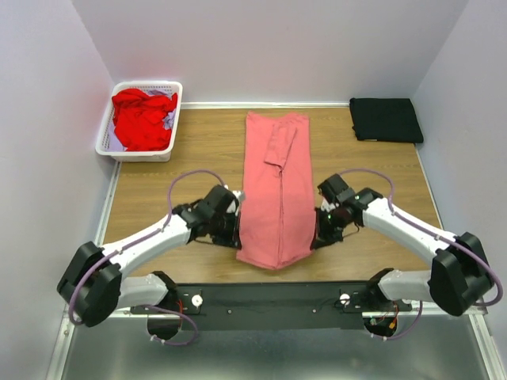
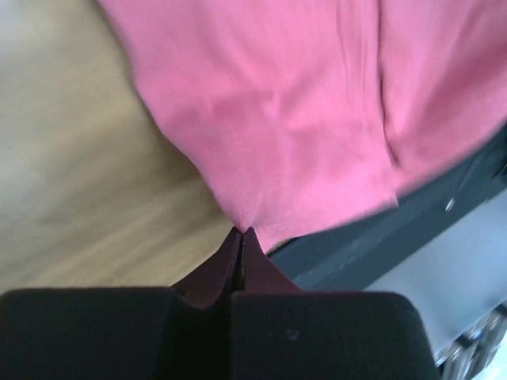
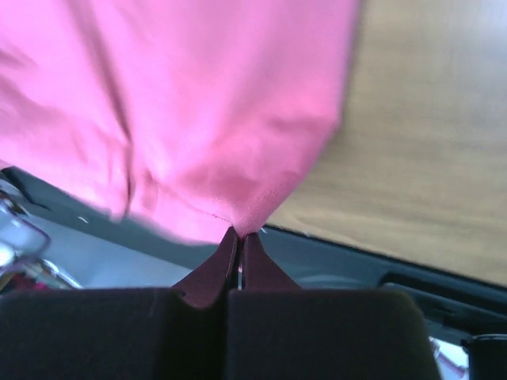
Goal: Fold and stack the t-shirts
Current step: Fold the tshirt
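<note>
With left claw and right claw pinching near corners of the pink shirt, raise both evenly, fold away.

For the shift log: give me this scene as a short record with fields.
pink shirt: folded into a long strip, lying mid-table
left gripper: shut on pink shirt's near left corner
right gripper: shut on pink shirt's near right corner
red shirt: crumpled in basket, far left
black shirt: folded, far right corner
</note>
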`<state>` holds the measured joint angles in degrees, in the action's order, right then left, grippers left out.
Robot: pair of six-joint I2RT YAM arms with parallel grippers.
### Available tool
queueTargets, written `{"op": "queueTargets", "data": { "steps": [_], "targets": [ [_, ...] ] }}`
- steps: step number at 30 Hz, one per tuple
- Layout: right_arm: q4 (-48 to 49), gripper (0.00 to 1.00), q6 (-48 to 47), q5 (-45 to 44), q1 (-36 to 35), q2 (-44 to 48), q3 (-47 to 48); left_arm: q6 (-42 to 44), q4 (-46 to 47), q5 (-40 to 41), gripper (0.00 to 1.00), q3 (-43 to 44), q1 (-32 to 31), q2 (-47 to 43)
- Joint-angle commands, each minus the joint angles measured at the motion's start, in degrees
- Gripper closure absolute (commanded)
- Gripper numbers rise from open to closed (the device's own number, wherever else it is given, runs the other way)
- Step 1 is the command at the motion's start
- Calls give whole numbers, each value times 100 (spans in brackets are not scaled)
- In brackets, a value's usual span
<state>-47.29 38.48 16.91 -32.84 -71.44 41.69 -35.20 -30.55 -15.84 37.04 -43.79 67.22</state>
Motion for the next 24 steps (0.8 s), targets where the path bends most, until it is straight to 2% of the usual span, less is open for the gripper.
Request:
{"op": "queueTargets", "data": {
  "steps": [1,6,11,20,24],
  "targets": [
    [-167,100,-472,-802,242,-544,1092,626,30,185,100,828,729,544],
    [-9,100,-938,-1619,673,-1240,2017,1138,434,318,100,1586,1320,1222],
    [580,100,-1325,-1664,1139,-1775,2413,1384,1058,528,100,2157,1750,1994],
    [1134,99,-1501,-1840,1262,-2357,2818,1551,1578,634,100,2922,1865,2945],
    [1195,99,-1554,-1866,1289,-2532,3055,1560,1666,617,100,3142,1874,3086]
  ]
}}
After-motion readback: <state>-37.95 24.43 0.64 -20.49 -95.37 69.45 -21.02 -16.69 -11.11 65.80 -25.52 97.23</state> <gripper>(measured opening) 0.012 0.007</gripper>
